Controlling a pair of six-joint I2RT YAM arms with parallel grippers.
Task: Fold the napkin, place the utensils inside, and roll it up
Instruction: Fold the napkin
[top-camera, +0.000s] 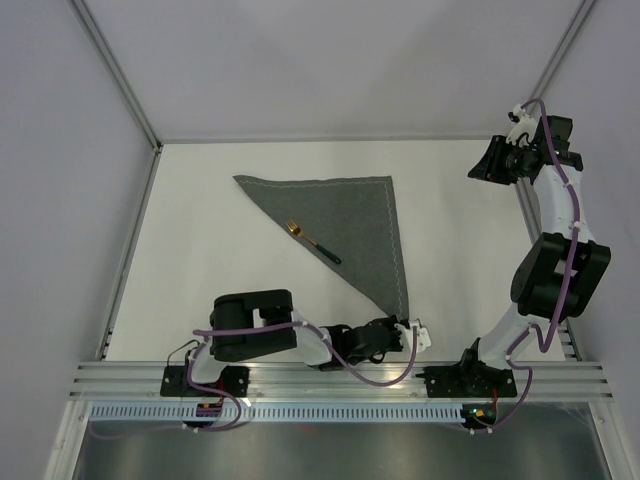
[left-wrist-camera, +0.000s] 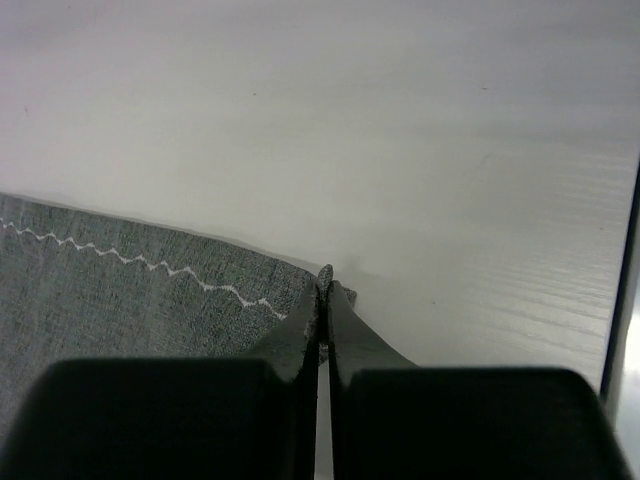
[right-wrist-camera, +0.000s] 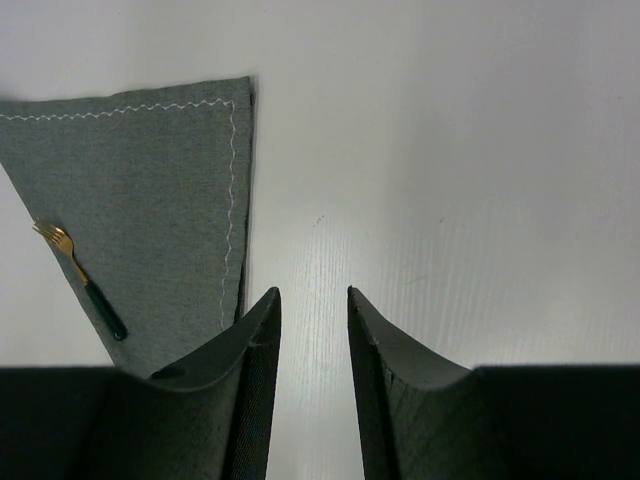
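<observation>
We judged the fold done and the rolling in hand: our left gripper (left-wrist-camera: 324, 285) was clamped on the near corner of the napkin (top-camera: 345, 225), the fork (top-camera: 313, 242) lay along the napkin's long diagonal edge, and our right gripper (right-wrist-camera: 312, 292) hung with jaws apart beyond the napkin's right side, so next that corner needed carrying over the fork.

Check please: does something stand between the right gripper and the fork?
Nothing visible does. The right gripper is open over bare table; the fork lies uncovered on the napkin, along its diagonal edge.
</observation>
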